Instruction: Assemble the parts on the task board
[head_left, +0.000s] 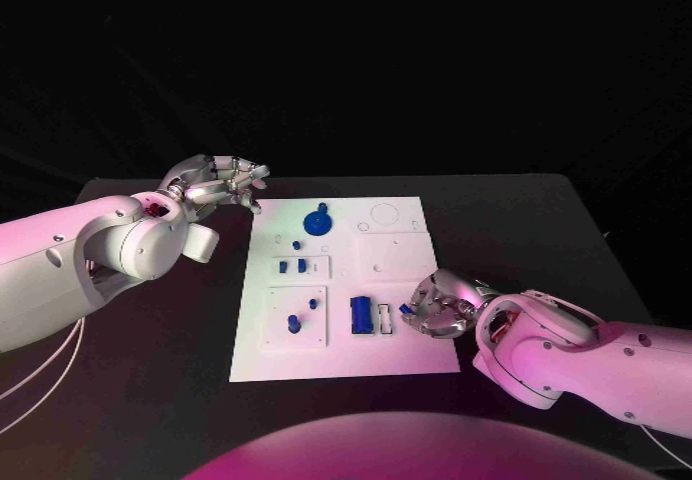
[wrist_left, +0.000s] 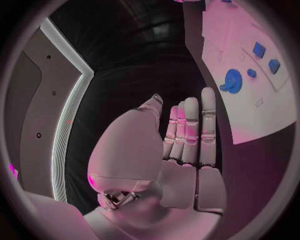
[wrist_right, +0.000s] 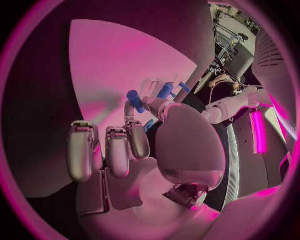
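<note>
Here the task board (head_left: 346, 345) lies flat in the middle of the black table (head_left: 548, 220), between the two arms.

Left robot hand (head_left: 216, 185): hovers over the table just beyond the board's far left corner, off the board, touching no part. The left wrist view shows its fingers (wrist_left: 190, 130) straight and side by side, thumb set apart, nothing in the palm; the head view shows the fingertips fanned out. It holds nothing. Nearest part to it is the blue gear-shaped part (head_left: 317, 218), on the board's far section just beside this hand; it shows also in the left wrist view (wrist_left: 232, 81), with two small blue blocks (wrist_left: 259, 49) further off.

Right robot hand (head_left: 437, 308): sits at the board's near right edge, over the board. In the right wrist view three fingers (wrist_right: 106, 147) are curled down toward the palm, while the thumb and another finger reach forward to a small blue cylindrical part (wrist_right: 135, 100). The fingertips seem closed on it, though whether they truly clamp it or only touch it cannot be told for certain. More blue pieces (wrist_right: 165, 91) stand just past the fingertips.

Other parts relative to the right robot hand: a dark blue rectangular block (head_left: 361, 315) just beside it toward the board's middle, with a narrow white slot (head_left: 385, 318) between block and hand. Further from it, two small blue pegs (head_left: 294, 322) in the near left panel and small blue pieces (head_left: 293, 266) in the middle left panel.
</note>
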